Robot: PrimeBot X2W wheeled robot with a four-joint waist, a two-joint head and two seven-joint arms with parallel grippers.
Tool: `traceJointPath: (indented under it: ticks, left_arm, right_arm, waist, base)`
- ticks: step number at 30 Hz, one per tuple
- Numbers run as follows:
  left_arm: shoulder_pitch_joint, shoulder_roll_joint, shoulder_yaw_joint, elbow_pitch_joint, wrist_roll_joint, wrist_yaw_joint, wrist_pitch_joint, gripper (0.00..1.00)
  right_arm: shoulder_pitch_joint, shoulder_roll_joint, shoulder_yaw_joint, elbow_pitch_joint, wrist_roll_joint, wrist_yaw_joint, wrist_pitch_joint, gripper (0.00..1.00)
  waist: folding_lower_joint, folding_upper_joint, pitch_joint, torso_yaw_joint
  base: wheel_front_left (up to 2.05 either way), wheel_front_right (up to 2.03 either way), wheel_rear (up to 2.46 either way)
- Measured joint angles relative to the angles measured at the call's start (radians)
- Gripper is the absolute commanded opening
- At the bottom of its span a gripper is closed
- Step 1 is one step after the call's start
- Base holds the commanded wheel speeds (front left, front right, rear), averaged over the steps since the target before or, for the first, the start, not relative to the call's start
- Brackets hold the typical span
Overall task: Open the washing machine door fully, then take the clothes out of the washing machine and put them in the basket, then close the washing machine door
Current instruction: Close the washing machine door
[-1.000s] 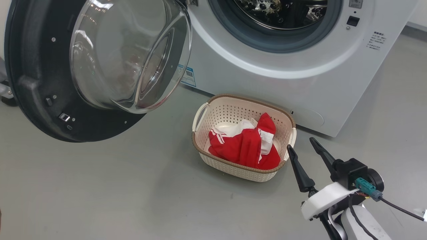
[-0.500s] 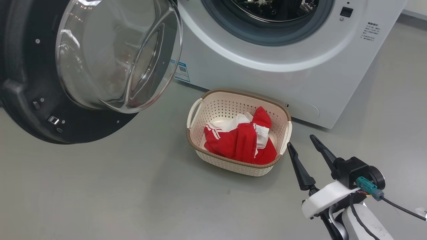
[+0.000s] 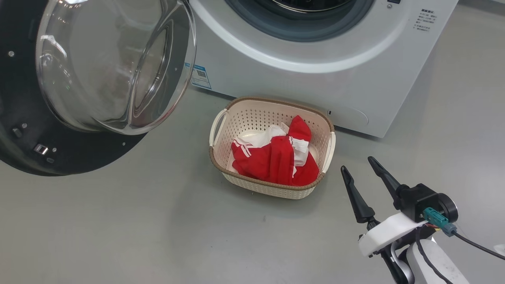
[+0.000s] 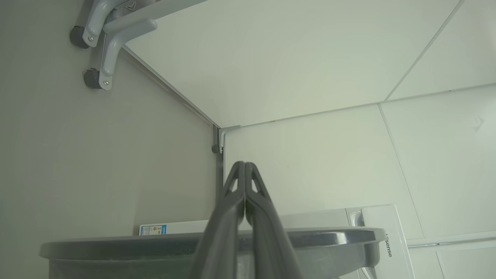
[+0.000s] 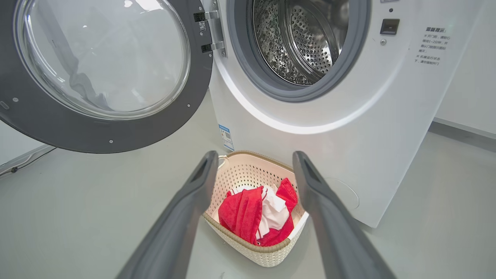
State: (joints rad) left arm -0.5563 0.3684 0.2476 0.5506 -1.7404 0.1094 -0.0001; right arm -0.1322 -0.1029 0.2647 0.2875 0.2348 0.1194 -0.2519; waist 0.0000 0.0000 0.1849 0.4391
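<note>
The washing machine door (image 3: 79, 157) stands swung wide open at the left, its glass bowl bulging toward me. Beside it, the white washing machine (image 3: 284, 79) shows its grey gasket and its steel drum (image 5: 302, 42), in which I see no fabric. On the floor in front sits the cream basket (image 3: 276, 101) with the red and white clothes (image 3: 272, 159) in it. My right gripper (image 3: 357, 164) hovers open and empty just right of the basket. My left gripper (image 4: 245, 164) is shut on nothing, above a grey curved edge (image 4: 329, 237).
Bare grey floor spreads around the basket in the head view. A blue label (image 3: 200, 77) sits low on the machine's front. In the left wrist view, white wall panels and grey castor legs (image 4: 97, 73) show beyond the fingers.
The head camera has moved, so the whole picture has slid left and up. The right gripper stays open beside the basket, and the clothes lie as before.
</note>
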Motion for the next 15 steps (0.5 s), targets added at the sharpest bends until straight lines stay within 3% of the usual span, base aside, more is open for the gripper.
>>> traceJointPath:
  ticks: [15]
  left_arm:
    - [-0.040, -0.008, -0.002, 0.056, -0.002, 0.004, 0.000, 0.00]
  right_arm:
    - [-0.003, -0.023, -0.008, -0.014, -0.006, 0.000, 0.000, 1.00]
  waist:
    - [0.0000, 0.0000, 0.042, -0.041]
  base:
    - [0.00, 0.00, 0.00]
